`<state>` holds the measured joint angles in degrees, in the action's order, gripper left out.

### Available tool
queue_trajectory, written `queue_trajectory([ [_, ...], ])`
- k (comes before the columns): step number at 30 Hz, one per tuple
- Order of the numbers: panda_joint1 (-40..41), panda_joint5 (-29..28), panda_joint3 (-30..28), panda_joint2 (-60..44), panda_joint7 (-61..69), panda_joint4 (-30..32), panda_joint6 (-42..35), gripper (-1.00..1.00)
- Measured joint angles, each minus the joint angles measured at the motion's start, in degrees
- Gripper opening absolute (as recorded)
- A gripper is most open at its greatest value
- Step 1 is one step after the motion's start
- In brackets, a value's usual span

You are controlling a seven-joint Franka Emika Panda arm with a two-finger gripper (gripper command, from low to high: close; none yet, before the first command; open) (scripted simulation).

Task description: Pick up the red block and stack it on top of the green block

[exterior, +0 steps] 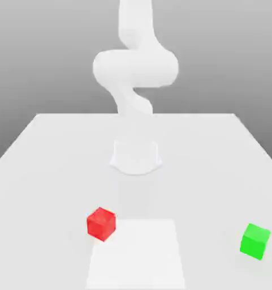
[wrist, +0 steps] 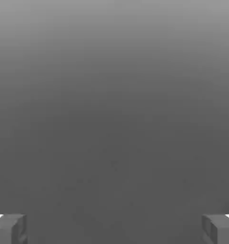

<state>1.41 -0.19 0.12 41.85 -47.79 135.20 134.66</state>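
1. A white table (exterior: 42, 170) spreads across the exterior view, its far edge straight against the backdrop.
2. A brighter white square patch (exterior: 136, 255) lies on the near part of the table.
3. A plain grey backdrop (exterior: 42, 56) rises behind, lighter toward the top.
4. Light is soft and even.

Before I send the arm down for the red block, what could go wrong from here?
1. The red block sits turned at an angle on the table, so the open hand may close across its corners and twist it unless the wrist is lined up with its faces.
2. The green block lies far off toward the exterior view's right, near the table edge; a slightly off-centre placement could nudge it or let the red block slide off.
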Motion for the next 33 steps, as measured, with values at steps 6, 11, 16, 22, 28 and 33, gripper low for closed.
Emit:
queue_trajectory([
  [6, 3.90, -0.49, 0.11, -11.60, -5.57, 9.43, 8.16, 0.00],
  [11, 6.88, -0.84, -0.24, -21.40, -10.25, 17.30, 14.99, 0.00],
  [16, 9.61, -0.71, -1.24, -32.75, -15.09, 25.91, 22.77, 0.00],
  [22, 10.62, 0.97, -1.50, -47.26, -16.02, 28.16, 34.19, 0.00],
  [28, 11.11, 1.49, -0.85, -53.06, -15.67, 27.40, 39.18, -1.00],
  [33, 11.10, 1.29, -0.92, -51.89, -15.85, 27.57, 38.18, -1.00],
])
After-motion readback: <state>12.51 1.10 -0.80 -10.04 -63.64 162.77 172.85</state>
